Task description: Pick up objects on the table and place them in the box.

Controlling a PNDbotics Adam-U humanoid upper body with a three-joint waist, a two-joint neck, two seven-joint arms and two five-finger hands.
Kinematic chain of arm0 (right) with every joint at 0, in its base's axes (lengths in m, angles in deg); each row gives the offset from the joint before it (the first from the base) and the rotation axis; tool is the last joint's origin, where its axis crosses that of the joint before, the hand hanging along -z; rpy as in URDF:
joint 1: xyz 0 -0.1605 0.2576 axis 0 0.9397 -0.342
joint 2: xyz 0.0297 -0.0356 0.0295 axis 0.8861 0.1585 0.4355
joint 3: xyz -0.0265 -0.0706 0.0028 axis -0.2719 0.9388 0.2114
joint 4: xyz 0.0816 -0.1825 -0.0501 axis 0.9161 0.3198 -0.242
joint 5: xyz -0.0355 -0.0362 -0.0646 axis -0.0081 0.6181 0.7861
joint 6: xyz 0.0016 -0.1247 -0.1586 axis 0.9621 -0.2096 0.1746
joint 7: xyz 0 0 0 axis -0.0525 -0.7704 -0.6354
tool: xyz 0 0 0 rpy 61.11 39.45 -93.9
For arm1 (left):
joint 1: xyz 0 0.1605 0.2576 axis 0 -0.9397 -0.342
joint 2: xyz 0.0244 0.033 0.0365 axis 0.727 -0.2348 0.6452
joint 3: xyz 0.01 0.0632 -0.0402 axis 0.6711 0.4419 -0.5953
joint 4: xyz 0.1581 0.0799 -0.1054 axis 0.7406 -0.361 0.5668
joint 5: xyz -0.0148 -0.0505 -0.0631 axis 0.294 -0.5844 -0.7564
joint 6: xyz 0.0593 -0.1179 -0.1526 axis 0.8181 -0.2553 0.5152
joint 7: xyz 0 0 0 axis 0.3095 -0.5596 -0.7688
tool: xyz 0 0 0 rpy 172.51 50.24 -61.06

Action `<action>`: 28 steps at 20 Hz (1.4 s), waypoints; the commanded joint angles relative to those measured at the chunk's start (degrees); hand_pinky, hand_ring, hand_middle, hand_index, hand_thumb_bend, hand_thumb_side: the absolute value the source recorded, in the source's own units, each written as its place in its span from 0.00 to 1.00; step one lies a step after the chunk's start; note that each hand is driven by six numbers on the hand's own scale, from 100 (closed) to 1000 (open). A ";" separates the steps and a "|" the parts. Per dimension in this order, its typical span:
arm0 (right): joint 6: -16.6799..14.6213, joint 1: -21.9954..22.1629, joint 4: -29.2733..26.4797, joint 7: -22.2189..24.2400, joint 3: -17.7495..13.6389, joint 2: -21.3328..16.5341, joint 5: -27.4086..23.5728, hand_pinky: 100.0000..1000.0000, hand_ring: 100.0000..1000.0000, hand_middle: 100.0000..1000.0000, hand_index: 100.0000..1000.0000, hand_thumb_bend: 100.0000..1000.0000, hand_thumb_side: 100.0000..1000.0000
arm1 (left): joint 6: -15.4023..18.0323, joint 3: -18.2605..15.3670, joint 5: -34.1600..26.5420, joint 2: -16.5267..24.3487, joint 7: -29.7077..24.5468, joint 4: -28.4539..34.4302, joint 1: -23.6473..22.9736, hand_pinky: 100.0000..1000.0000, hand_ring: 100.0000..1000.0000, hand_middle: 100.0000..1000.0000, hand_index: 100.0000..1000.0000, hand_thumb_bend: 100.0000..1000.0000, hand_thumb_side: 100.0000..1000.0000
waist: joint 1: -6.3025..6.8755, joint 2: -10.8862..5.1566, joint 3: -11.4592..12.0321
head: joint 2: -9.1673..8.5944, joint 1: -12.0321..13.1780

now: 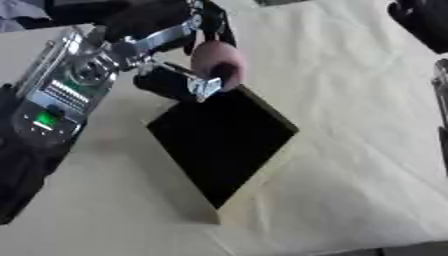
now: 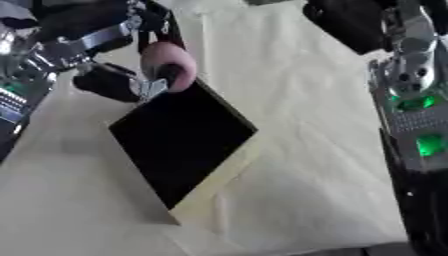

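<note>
Pink rounded object (image 1: pixel 217 60) pinched in left robot hand (image 1: pixel 166 45), held just over far corner of the box (image 1: pixel 223 142). Box open, dark inside, mid-bench (image 1: pixel 350 100), nearer the left edge. Right robot hand (image 2: pixel 350 20) at far right edge; grip state unreadable.

The box (image 1: pixel 223 150) has a dark open mouth with only its far corner blocked, where the left hand (image 1: pixel 166 75) seems to hold a pinkish object (image 1: pixel 217 59), while the table (image 1: pixel 367 125) toward the right edge lies free.
</note>
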 commanded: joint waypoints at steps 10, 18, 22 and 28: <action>-0.07 -0.67 -1.10 -0.43 -0.37 0.08 -0.46 0.79 0.76 0.64 0.83 0.00 0.64 | 2.08 3.44 -0.04 -2.19 -0.76 -3.40 -1.37 0.37 0.55 0.56 0.62 0.00 0.31 | -0.32 -0.58 -0.51 | -0.46 0.15; -0.07 -0.56 -1.10 -0.40 -0.41 0.11 -0.68 0.79 0.76 0.64 0.83 0.00 0.64 | 5.66 4.80 5.63 -4.51 -1.70 -9.53 -1.76 0.46 0.62 0.62 0.68 0.00 0.14 | -0.37 -0.35 -0.68 | -0.57 0.32; -0.05 -0.50 -1.10 -0.44 -0.49 0.09 -0.72 0.79 0.76 0.64 0.83 0.00 0.64 | 7.93 4.90 8.17 -4.53 -5.02 -10.24 -1.84 0.61 0.76 0.73 0.81 0.00 0.27 | -0.42 -0.35 -0.68 | -0.62 0.33; -0.03 -0.42 -1.10 -0.49 -0.58 0.03 -0.73 0.79 0.76 0.64 0.83 0.00 0.64 | 10.70 3.68 13.24 -4.38 -7.54 -9.57 -1.96 0.74 0.88 0.83 0.91 0.31 0.49 | -0.54 -0.40 -0.54 | -0.55 0.30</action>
